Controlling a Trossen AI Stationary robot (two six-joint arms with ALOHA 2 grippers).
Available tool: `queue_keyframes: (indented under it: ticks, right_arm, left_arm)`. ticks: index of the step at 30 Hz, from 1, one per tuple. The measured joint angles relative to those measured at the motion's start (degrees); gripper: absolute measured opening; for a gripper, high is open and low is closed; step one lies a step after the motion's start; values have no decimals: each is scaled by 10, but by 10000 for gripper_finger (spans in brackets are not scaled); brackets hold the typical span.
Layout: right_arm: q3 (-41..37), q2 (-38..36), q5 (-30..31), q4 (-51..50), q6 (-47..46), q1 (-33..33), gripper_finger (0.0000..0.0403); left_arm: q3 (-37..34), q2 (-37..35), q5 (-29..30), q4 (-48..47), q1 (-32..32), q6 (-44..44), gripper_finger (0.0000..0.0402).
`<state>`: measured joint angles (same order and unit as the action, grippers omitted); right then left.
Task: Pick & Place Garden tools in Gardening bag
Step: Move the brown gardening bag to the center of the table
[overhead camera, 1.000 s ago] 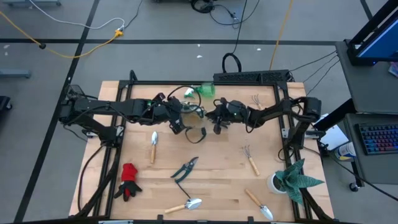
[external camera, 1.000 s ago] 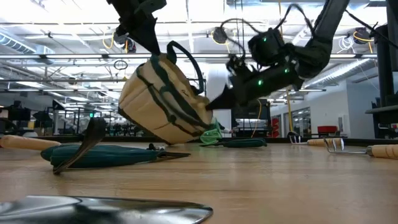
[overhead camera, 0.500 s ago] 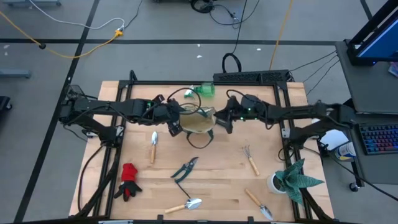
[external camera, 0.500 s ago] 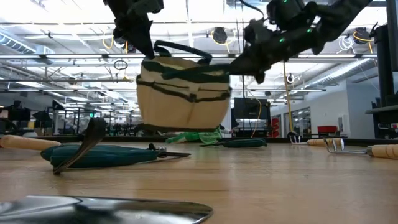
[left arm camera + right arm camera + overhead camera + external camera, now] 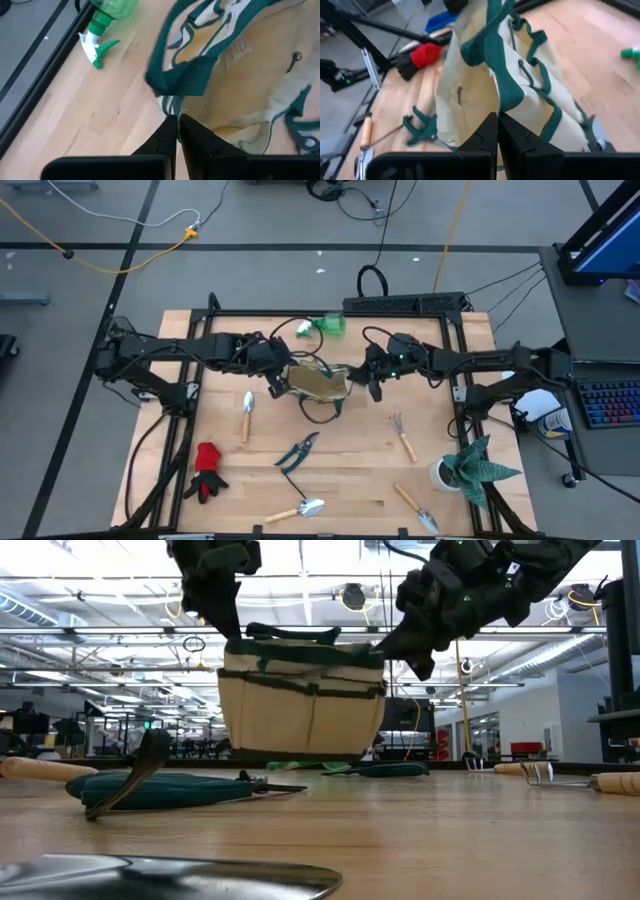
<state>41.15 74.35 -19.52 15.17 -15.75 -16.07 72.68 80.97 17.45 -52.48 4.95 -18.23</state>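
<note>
L gripper [image 5: 177, 120] has its jaws pressed together, pinching the green trim at one end of the gardening bag [image 5: 318, 383]; R gripper [image 5: 497, 119] does likewise at the opposite end, jaws clamped on the green strap. Bag hangs between the two, upright, lifted clear of the table [image 5: 350, 470] in the low view, roughly mid-table toward the far side. Green spray bottle [image 5: 330, 325] lies just behind it near the far edge. Nearer the front: a trowel [image 5: 247, 415] to the L, green-handled pruning shears [image 5: 298, 451] center, a fork-rake [image 5: 401, 436] to the R, red glove [image 5: 208, 470] front-L, two more trowels [image 5: 298, 509] along the front edge. Potted plant [image 5: 472, 469] sits front-R corner.
</note>
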Motion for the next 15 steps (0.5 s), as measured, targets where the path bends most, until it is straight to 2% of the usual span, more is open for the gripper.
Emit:
queue_keyframes:
  ticks: [3, 7, 15]
  right_arm:
    - [0, 7, 0, -3, -7, -2, 1]
    - [0, 6, -2, -2, -27, -2, 0]
    - [0, 5, -5, 34, -147, 6, 10]
  left_arm:
    - [0, 0, -17, -17, 11, 0, 9]
    - [0, 3, -82, -29, 24, 12, 8]
    - [-1, 5, -162, -36, 30, 81, 21]
